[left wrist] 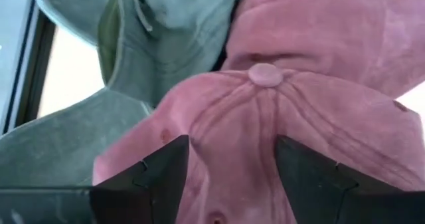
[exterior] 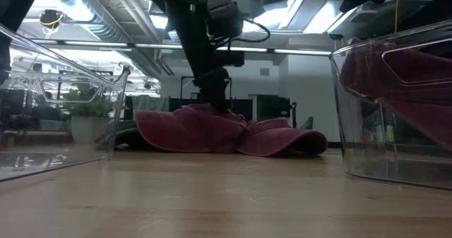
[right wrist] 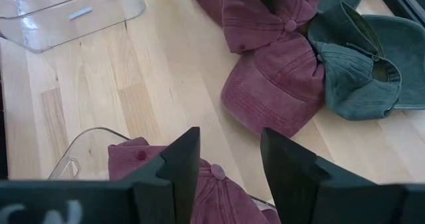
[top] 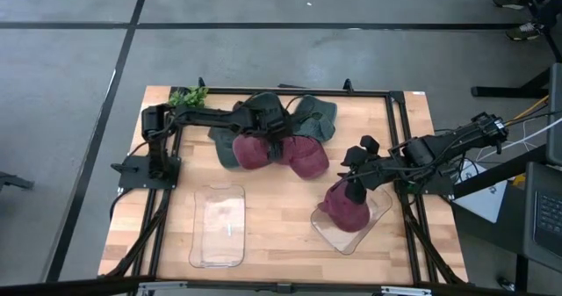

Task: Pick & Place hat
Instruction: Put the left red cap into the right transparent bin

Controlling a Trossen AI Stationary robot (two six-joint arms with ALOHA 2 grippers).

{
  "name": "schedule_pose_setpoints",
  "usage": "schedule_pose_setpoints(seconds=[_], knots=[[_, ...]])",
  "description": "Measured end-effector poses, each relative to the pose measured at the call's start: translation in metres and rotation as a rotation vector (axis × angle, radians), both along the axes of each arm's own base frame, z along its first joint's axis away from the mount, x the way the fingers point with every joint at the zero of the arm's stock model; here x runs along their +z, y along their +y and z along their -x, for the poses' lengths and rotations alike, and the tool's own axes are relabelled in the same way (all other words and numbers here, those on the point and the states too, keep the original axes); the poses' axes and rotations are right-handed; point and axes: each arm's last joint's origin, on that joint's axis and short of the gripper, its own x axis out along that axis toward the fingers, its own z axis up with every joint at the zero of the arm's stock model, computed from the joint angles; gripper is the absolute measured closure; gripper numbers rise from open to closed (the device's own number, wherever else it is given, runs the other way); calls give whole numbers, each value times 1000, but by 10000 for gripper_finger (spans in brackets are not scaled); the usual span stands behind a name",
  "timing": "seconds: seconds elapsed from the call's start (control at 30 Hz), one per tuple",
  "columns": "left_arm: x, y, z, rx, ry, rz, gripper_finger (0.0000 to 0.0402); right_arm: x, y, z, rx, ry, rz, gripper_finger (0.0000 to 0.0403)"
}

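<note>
Left claw going for the next hat, right one parked over its bin

Left claw (top: 262, 136) is down on the pile at the back of the desk (top: 281, 217), fingers spread either side of a maroon hat (left wrist: 279, 124), nothing pinched yet I'd say. The green hats (top: 312, 116) lie tangled beside it. Right claw (top: 358, 175) hovers open and empty above the right-hand clear bin (top: 379, 215), where one maroon hat (top: 344, 210) already sits. The other clear bin (top: 218, 227) is there for sorting, probably.
</note>
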Motion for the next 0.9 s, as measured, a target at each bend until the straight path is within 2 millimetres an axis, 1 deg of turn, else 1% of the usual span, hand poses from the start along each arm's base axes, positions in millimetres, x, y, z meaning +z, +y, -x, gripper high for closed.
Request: schedule_pose_setpoints(seconds=[0.1,0.17,0.43,0.5,0.77,0.9], knots=[[0,6,1,11,-7,9,200,0,0,0,-6,-2,-5,246],[0,9,2,18,-6,9,225,0,0,0,-7,-2,-5,246],[0,11,3,16,-11,29,367,0,0,0,-7,-2,-5,246],[0,11,3,16,-10,28,390,0,0,0,-6,-2,-4,246],[0,11,3,27,-13,29,396,0,0,0,-6,-2,-4,246],[6,11,4,51,-33,27,396,0,0,0,-10,-4,-8,246]])
